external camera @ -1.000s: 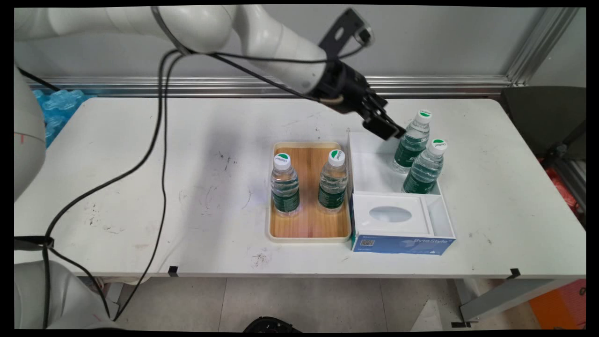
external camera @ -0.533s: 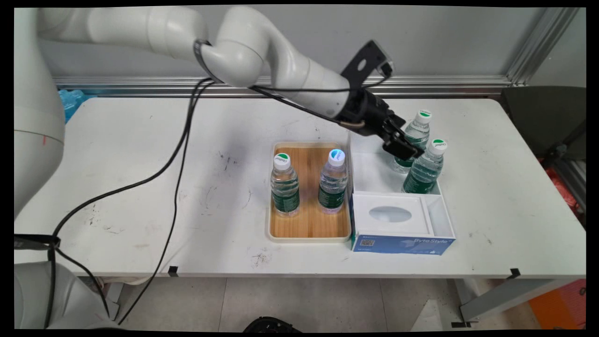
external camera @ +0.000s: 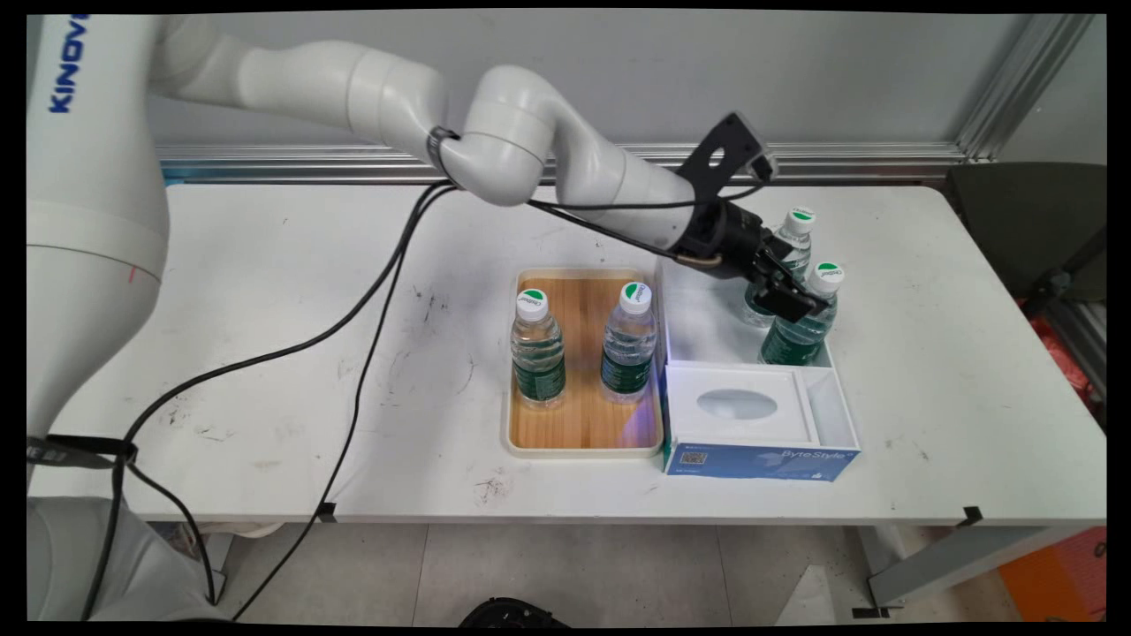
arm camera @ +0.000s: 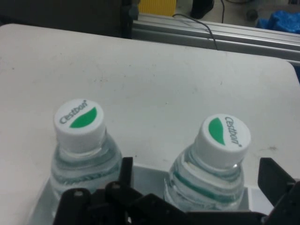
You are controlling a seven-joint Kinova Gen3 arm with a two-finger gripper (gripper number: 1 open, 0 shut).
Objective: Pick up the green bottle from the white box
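Hand view: jaws astride bottle (arm camera: 213, 164)

The gripper (external camera: 798, 305) is down by two small water bottles in a white box (external camera: 707, 309) on the counter (external camera: 265, 309). One finger (arm camera: 125, 168) sits between the bottles and the other on the far side of the near bottle (external camera: 802, 318) (so its fingers are spread around it). The back bottle (external camera: 783, 256) stands just beside. Both are upright, clear, with green labels and white caps.
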